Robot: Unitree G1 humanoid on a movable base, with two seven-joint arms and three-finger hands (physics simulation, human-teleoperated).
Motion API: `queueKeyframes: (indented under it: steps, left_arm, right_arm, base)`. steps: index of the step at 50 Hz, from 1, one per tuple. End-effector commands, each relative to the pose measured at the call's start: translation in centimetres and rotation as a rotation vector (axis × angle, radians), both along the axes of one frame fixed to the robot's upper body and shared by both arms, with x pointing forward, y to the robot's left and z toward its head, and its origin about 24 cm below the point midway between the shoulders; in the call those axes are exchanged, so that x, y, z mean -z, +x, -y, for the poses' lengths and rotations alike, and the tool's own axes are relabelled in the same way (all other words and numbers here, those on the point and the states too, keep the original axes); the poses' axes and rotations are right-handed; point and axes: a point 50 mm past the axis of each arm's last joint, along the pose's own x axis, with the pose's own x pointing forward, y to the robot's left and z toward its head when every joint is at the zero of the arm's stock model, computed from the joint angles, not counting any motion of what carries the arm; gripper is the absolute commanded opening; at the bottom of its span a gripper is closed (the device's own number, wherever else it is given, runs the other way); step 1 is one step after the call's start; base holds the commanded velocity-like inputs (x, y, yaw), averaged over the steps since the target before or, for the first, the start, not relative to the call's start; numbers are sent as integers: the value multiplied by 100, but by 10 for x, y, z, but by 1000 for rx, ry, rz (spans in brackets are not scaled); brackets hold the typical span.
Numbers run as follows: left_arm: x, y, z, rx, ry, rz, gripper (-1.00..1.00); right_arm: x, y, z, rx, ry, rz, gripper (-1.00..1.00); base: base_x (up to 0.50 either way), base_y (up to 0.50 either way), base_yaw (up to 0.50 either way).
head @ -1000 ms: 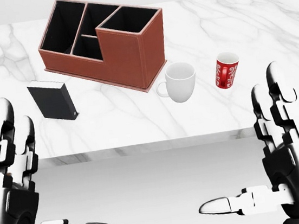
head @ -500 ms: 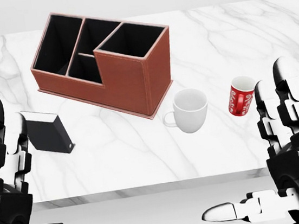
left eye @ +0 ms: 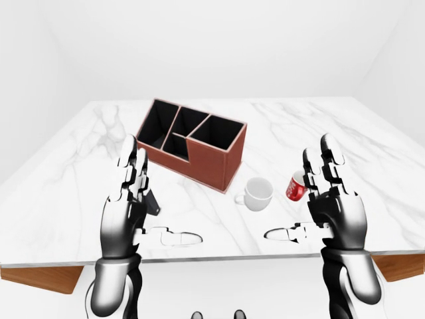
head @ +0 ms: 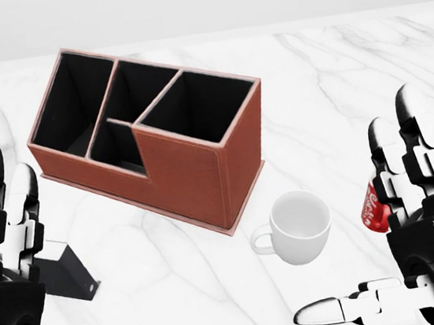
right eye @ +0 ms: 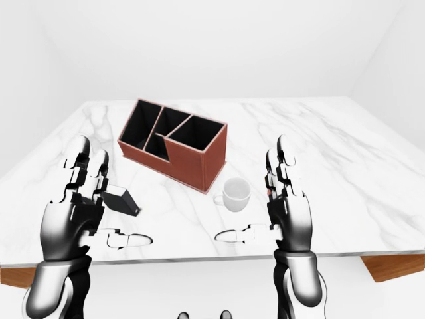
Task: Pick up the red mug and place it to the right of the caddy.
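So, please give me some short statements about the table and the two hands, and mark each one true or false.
1. The red mug is held in the right hand. False: the hand is open, its fingers upright, and the mug stands on the table.
2. The white mug stands upright between the caddy and the red mug. True.
3. The caddy's compartments hold pens. False: they look empty.
4. A small black box stands near the left hand. True.
5. The left hand is shut. False: it is open.
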Motion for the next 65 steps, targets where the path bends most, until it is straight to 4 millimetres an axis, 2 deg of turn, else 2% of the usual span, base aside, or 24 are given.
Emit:
queueKeyframes:
  steps: [1, 22, 27, 31, 43, 53, 65]
  left_arm:
    - [-1, -2, 0, 4, 2, 2, 100]
    - [-9, -7, 0, -2, 8, 39, 100]
    - [-4, -4, 0, -3, 10, 17, 100]
    - [-10, -8, -1, -13, 16, 47, 100]
    - [-9, -7, -2, -15, 16, 41, 100]
    - [-9, -7, -2, -17, 16, 39, 100]
    - [-9, -8, -2, -18, 16, 40, 100]
  right_arm:
    - [-2, -2, 0, -2, 1, 7, 100]
    - [-2, -2, -1, -7, 0, 6, 100]
    - [-1, -2, -2, -9, 0, 4, 100]
    - [-3, -3, -2, -9, 25, 12, 100]
    - [2, 0, -3, -12, 24, -11, 100]
    - [0, -2, -2, -14, 33, 0, 100]
    - [-5, -4, -2, -4, 28, 25, 100]
  base:
    - [50, 0, 0]
    - [50, 0, 0]
    - [50, 0, 0]
    - [0, 0, 0]
    - [0, 0, 0]
    - [0, -25, 0]
    - [0, 0, 0]
